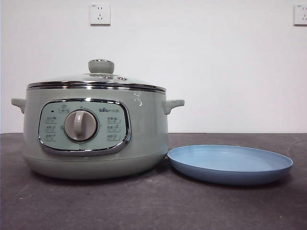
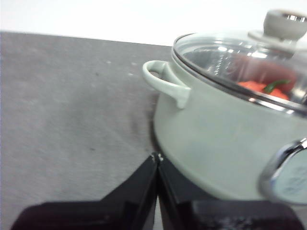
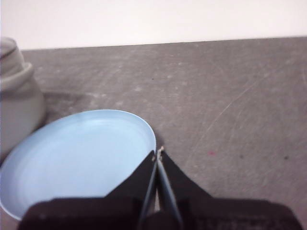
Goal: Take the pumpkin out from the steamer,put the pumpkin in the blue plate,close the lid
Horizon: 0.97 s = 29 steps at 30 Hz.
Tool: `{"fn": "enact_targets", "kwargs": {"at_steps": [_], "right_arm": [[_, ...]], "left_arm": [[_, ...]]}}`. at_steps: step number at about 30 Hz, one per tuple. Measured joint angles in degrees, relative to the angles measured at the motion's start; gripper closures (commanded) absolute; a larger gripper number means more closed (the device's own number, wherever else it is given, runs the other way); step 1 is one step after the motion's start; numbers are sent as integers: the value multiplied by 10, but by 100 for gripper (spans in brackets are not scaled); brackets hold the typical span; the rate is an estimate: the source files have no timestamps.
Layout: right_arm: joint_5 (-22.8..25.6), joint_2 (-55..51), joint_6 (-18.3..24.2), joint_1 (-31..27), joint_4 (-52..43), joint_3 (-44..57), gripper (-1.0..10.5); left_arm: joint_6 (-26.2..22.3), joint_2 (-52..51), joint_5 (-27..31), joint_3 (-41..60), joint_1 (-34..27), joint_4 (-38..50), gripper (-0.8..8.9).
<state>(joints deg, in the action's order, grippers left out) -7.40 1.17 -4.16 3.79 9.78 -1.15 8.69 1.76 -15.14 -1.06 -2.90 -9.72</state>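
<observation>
The dark grey table (image 1: pixel 144 206) carries the steamer (image 1: pixel 96 139) and, seemingly touching it, the blue plate (image 1: pixel 230 165).

Legible text: one item only. The steamer (image 1: pixel 96 129) carries the brand word "Bear" on its chrome-framed button panel (image 1: pixel 84 126), upper right of the central dial (image 1: pixel 80 125), followed by small characters too fine to read. Button labels around the dial: present, but too small to make out. Both wrist views: no readable text, number or sign on anything seen.
</observation>
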Motion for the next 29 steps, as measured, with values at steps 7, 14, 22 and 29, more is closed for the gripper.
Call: {"fn": "enact_targets", "kwargs": {"at_steps": [7, 14, 22, 29], "right_arm": [[0, 0, -209, 0, 0, 0, 963], [-1, 0, -272, 0, -1, 0, 963], [-16, 6, -283, 0, 12, -8, 963], [-16, 46, -291, 0, 31, -76, 963]], "left_arm": [[159, 0, -70, 0, 0, 4, 817], [195, 0, -69, 0, 0, 26, 818], [199, 0, -85, -4, 0, 18, 822], [199, 3, -52, -80, 0, -33, 822]]}}
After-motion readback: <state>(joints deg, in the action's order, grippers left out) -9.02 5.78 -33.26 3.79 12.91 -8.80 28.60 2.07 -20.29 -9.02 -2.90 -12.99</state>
